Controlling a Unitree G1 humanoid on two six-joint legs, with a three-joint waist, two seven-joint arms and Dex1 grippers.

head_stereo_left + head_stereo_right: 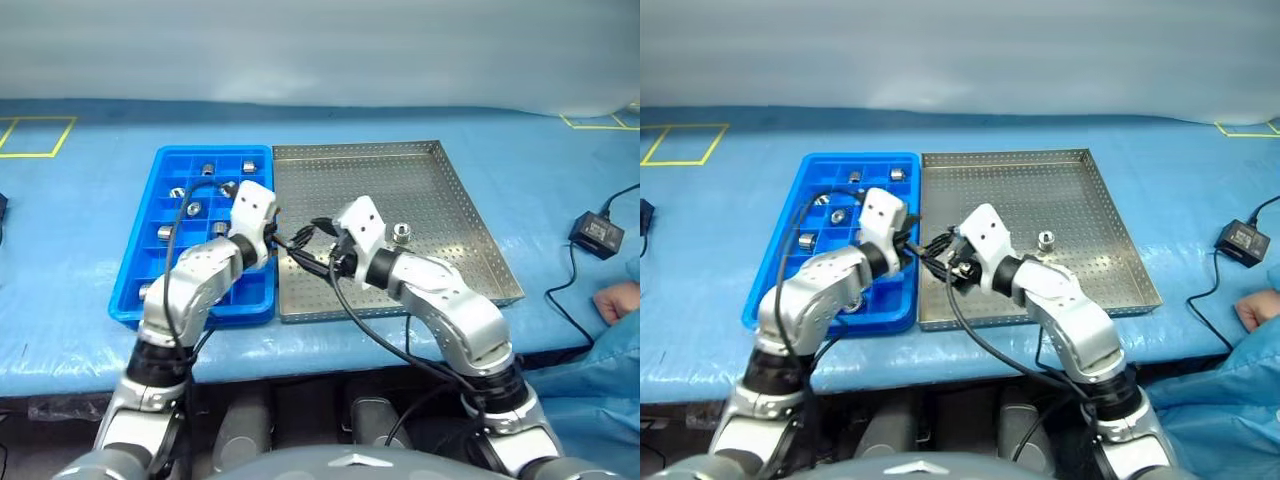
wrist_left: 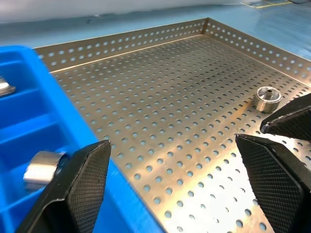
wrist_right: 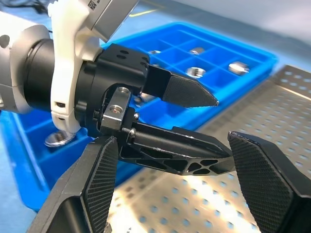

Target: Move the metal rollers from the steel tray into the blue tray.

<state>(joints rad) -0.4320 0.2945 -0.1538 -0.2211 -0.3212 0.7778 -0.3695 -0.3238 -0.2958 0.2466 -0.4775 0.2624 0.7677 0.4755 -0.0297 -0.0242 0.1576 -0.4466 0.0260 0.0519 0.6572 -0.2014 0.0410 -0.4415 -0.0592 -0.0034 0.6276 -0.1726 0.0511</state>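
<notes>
Left gripper (image 1: 283,238) spread wide and empty, over the seam between blue tray (image 1: 150,222) and steel tray (image 1: 455,190). Right gripper (image 1: 312,243) likewise parted, nothing between the pads, just beside the left. Best practice for the pick: draw one arm clear to avoid a clash, descend square over the piece, close on its flanks. One roller (image 1: 402,233) left on the steel floor, at about 3 o'clock from both grippers, well apart. Other rollers (image 1: 196,208) already in blue compartments.
</notes>
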